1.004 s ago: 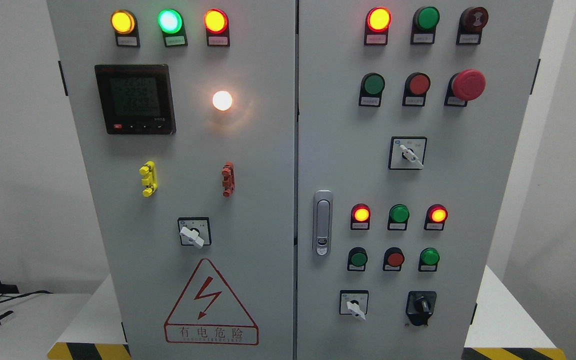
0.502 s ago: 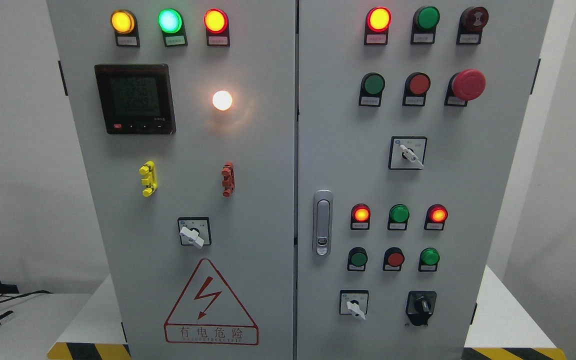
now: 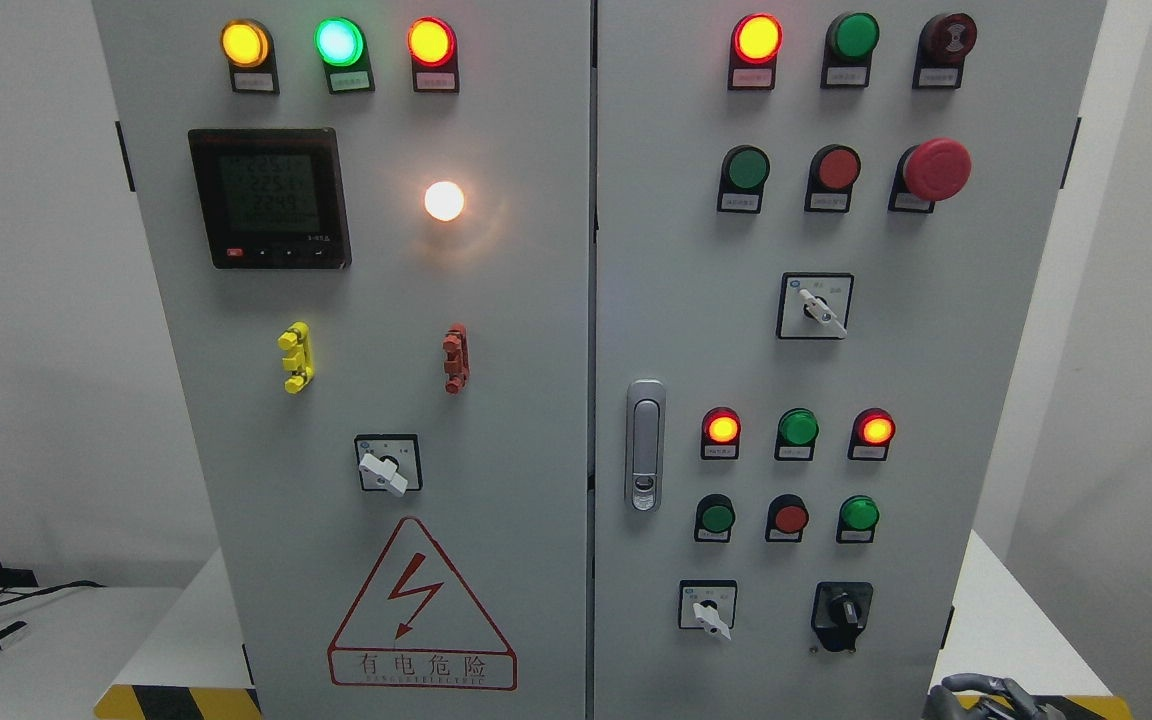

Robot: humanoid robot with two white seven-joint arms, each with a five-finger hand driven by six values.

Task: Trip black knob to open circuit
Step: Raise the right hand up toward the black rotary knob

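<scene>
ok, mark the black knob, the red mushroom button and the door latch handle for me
black knob [image 3: 842, 607], head view, on the knob's raised grip at centre.
red mushroom button [image 3: 937, 169], head view, middle of the red cap.
door latch handle [image 3: 645, 445], head view, on the silver handle's mid-length.

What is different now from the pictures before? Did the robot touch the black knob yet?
Not yet. The right hand has come up into view at the bottom right corner, below the black knob; earlier no hand showed. It holds nothing and is not touching the knob. The knob, the white switches and the lit lamps look the same as before.
</scene>
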